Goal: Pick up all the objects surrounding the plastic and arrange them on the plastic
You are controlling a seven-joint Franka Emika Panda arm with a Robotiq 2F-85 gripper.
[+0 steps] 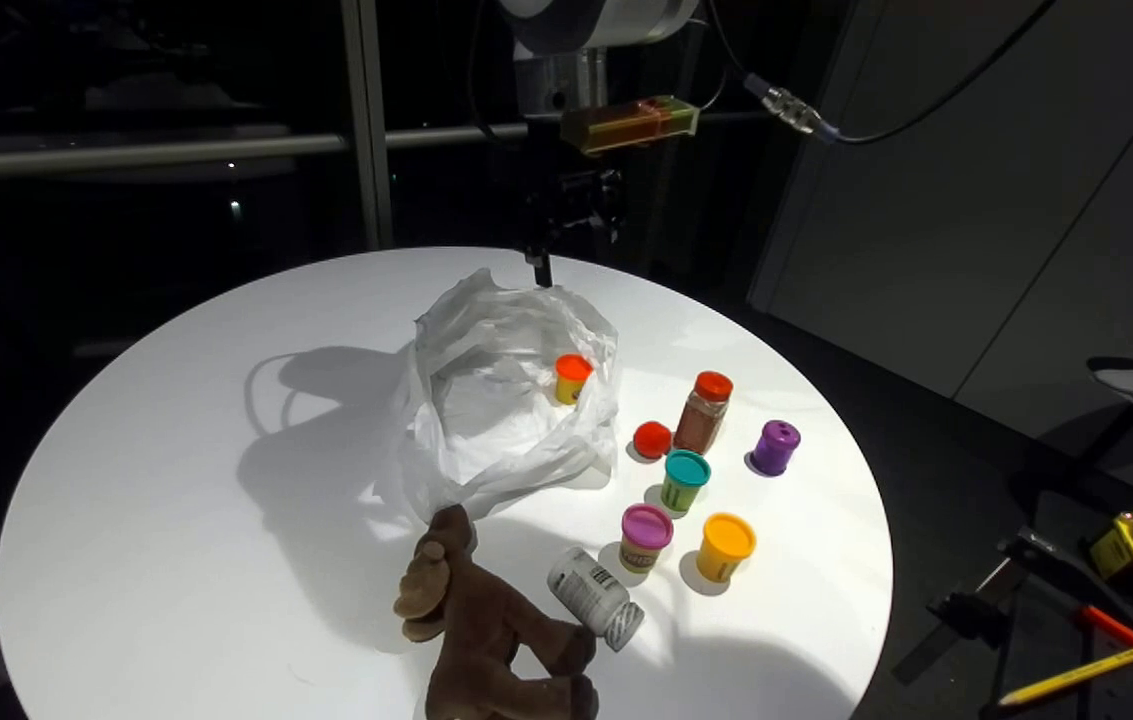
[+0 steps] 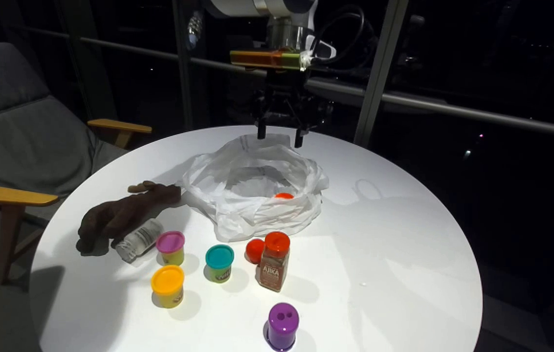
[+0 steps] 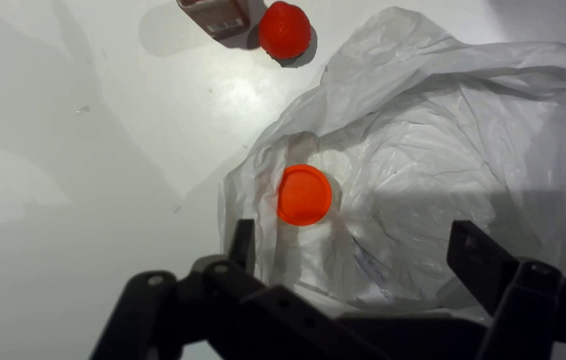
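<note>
An open white plastic bag [image 1: 446, 470] stands on the round table, in both exterior views. An orange-lidded tub [image 1: 573, 378] sits inside it; its lid shows in the wrist view [image 3: 304, 195]. My gripper [image 2: 280, 138] is open and empty above the bag's far rim. Its fingers [image 3: 352, 232] are apart over the bag in the wrist view. Outside lie a red strawberry-like piece [image 2: 255, 251], a spice jar [image 2: 273, 269], teal [image 2: 219, 264], pink [image 2: 171, 248] and yellow [image 2: 167, 287] tubs, a purple sharpener-like cylinder [image 2: 283, 325], a white bottle [image 1: 594, 598] and a brown plush animal [image 1: 491, 620].
The plush touches or nearly touches the bag's edge, and the white bottle lies on its side beside it. The white round table [image 1: 176, 560] has its curved edge near the purple cylinder. A grey armchair [image 2: 22, 117] stands beside the table. Window frames stand behind the arm.
</note>
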